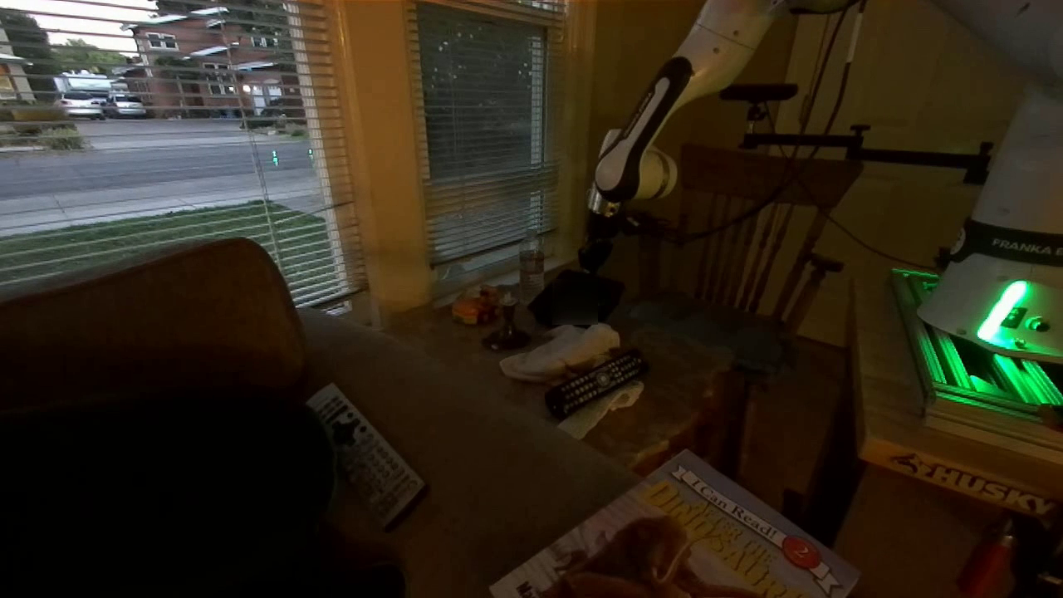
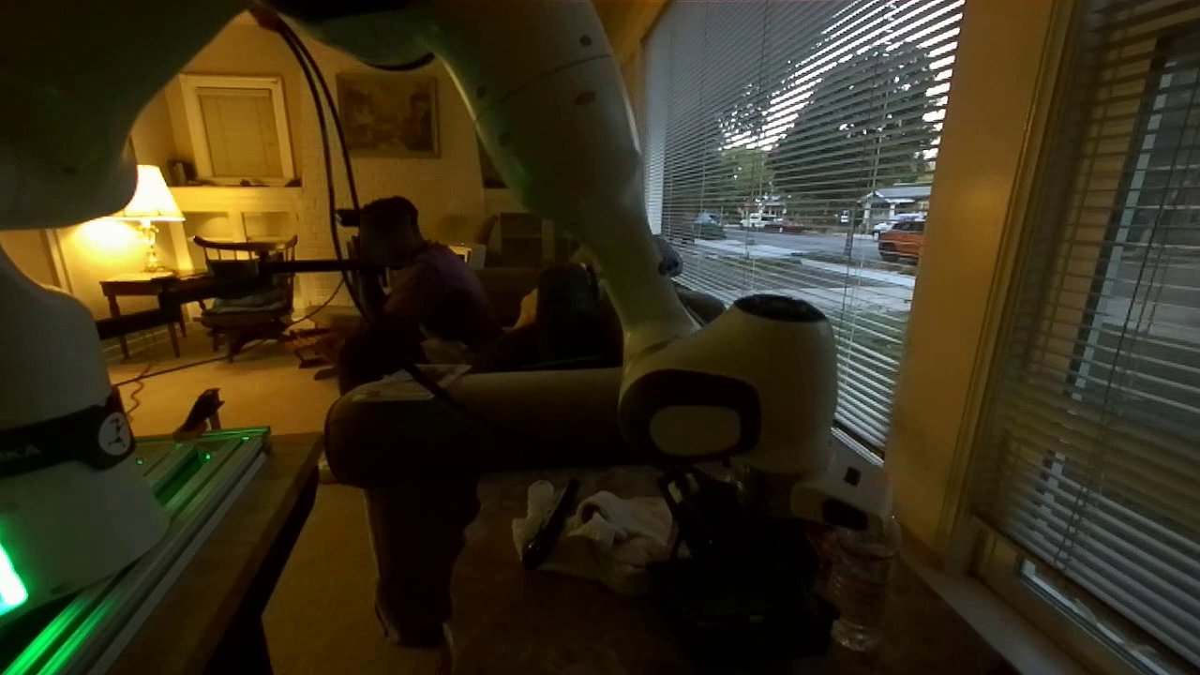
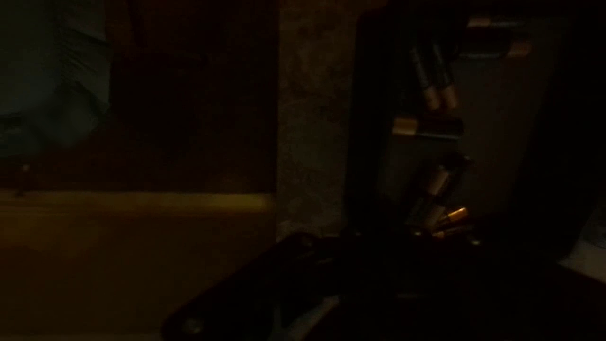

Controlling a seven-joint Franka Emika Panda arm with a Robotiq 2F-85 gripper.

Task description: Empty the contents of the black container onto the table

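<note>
Claw (image 1: 593,254), dark and jointed, reaches down to the upper part of the black container (image 1: 577,299) in an exterior view; whether its fingers are spread or pinching a wall I cannot tell, black against black. The container is a matte, squarish tub at the far part of the table (image 1: 677,357), whose brown top looks mottled; whether the two touch is unclear. Just in front lies a crumpled white cloth (image 1: 565,353), then a long black remote (image 1: 596,384) with rows of buttons, beside a thin whitish tissue (image 1: 600,414). Toward the window stand a clear bottle (image 1: 531,270), a dark candlestick-like piece (image 1: 505,330) with a round foot, and a small orange item (image 1: 473,307). Behind rises a wooden slat-backed chair (image 1: 747,232).

In an exterior view with a lit lamp (image 2: 152,199), the pale, smooth-shelled arm (image 2: 787,375) hangs over the container, a dark block with the cloth and bottle crowding it on two sides. Shadow swallows its edges, so its tilt cannot be read.

In the wrist view, the container's open mouth faces the camera, one wall running nearly straight up and down. Its long axis is uncertain, since the lower end meets the claw. Batteries (image 3: 428,129) — dark cylinders with coppery ends — lie inside, pointing several ways, some bunched near the claw.
</note>
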